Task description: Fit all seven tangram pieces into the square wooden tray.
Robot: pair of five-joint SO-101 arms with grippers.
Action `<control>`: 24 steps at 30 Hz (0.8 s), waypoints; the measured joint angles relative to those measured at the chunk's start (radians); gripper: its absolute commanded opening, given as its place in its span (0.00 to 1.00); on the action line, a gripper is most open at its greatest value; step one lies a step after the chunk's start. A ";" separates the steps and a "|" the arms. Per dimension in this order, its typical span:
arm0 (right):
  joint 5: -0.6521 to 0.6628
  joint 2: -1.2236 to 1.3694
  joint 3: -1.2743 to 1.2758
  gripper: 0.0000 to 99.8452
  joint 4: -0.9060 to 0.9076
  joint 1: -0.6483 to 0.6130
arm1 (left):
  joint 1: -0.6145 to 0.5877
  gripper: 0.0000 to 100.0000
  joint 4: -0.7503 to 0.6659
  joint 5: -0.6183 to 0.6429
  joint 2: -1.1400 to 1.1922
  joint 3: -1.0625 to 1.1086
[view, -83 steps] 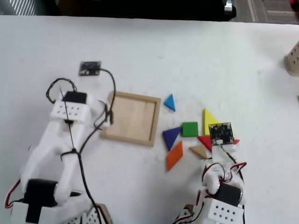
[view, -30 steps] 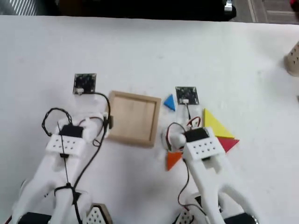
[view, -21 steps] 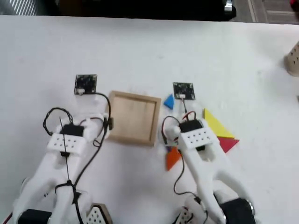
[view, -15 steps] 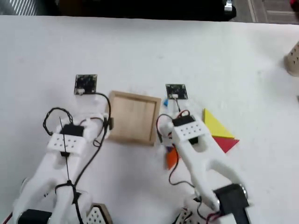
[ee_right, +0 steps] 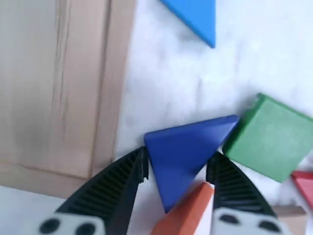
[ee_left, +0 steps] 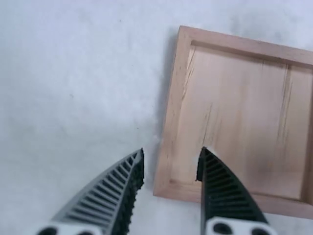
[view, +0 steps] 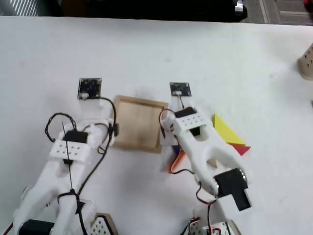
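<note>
Pickup step, first piece: right hand (ee_right: 177,160) part-open, straddling dark blue triangle (ee_right: 183,144) beside tray (ee_right: 113,73); next, close squarely. Left hand (ee_left: 171,159) open, empty, astride tray rim.

Sq wooden tray (view: 139,122), dk-blue triangle (ee_right: 183,149) just beside it, green sq (ee_right: 271,139) & orange pc (ee_right: 183,218) touching triangle

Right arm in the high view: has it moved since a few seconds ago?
Yes. It has shifted slightly closer to the wooden tray; the right gripper now straddles the dark blue triangle next to the tray.
</note>
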 measured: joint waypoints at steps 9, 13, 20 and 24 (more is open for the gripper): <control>0.276 0.178 -0.203 0.20 0.038 0.048 | 0.002 0.19 0.000 0.000 0.000 0.000; 0.488 0.261 -0.327 0.20 0.114 0.058 | 0.000 0.19 0.000 0.000 0.000 0.000; 0.715 0.281 -0.419 0.20 0.164 0.140 | 0.002 0.19 0.000 0.000 0.000 0.000; 0.657 0.281 -0.434 0.20 0.219 0.146 | 0.002 0.19 0.000 0.000 0.000 0.000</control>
